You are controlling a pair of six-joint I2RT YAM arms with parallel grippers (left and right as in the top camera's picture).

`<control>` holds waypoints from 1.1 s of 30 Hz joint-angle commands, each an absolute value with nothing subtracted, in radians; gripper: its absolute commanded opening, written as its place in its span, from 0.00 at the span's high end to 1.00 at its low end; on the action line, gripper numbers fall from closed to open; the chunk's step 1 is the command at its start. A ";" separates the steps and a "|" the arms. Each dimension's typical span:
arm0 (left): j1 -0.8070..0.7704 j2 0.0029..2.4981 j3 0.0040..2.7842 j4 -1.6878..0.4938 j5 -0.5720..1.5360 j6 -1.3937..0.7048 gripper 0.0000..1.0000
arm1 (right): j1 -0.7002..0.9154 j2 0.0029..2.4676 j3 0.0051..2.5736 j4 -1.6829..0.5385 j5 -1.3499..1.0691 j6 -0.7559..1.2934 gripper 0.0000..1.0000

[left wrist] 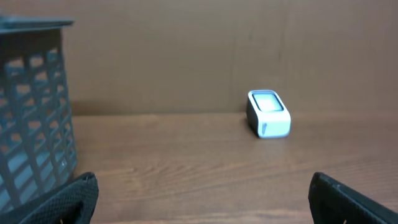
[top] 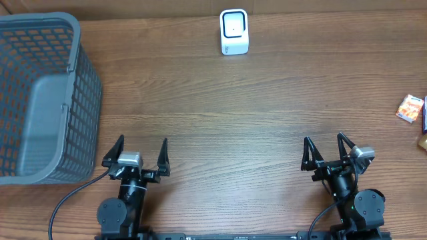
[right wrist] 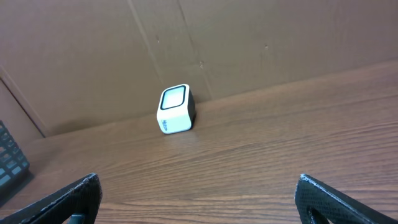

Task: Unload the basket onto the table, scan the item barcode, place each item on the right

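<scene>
A small orange and white packet (top: 410, 107), the item, lies at the table's far right edge, with another item (top: 423, 141) cut off by the frame just below it. No barcode is readable. The white barcode scanner (top: 234, 31) stands at the back centre, also seen as a white scanner (left wrist: 268, 113) in the left wrist view and a white scanner (right wrist: 175, 109) in the right wrist view. My left gripper (top: 143, 141) (left wrist: 202, 183) is open and empty near the front left. My right gripper (top: 323, 139) (right wrist: 198, 182) is open and empty near the front right, well left of the packet.
A large grey mesh basket (top: 79, 47) fills the left side, close to my left gripper; its wall (left wrist: 31, 118) shows in the left wrist view and a corner (right wrist: 9, 162) in the right wrist view. A brown cardboard wall backs the wooden table (top: 220, 113).
</scene>
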State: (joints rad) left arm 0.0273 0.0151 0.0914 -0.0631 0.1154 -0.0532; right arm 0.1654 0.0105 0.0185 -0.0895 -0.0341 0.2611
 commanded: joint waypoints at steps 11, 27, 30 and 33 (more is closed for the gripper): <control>0.035 0.003 0.005 -0.078 -0.002 -0.117 0.00 | 0.167 0.003 0.008 -0.082 -0.027 0.261 0.00; 0.034 0.004 0.005 -0.078 -0.007 -0.115 0.00 | 0.167 0.003 0.008 -0.082 -0.027 0.261 0.00; 0.034 0.004 0.005 -0.077 -0.007 -0.115 0.00 | 0.167 0.003 0.008 -0.082 -0.027 0.261 0.00; 0.034 0.004 0.005 -0.077 -0.007 -0.115 0.00 | 0.167 0.003 0.008 -0.082 -0.027 0.261 0.00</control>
State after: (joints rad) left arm 0.0273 0.0132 0.0086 -0.0757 0.0097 -0.1310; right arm 0.1654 0.0101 0.0185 -0.0891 -0.0341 0.2611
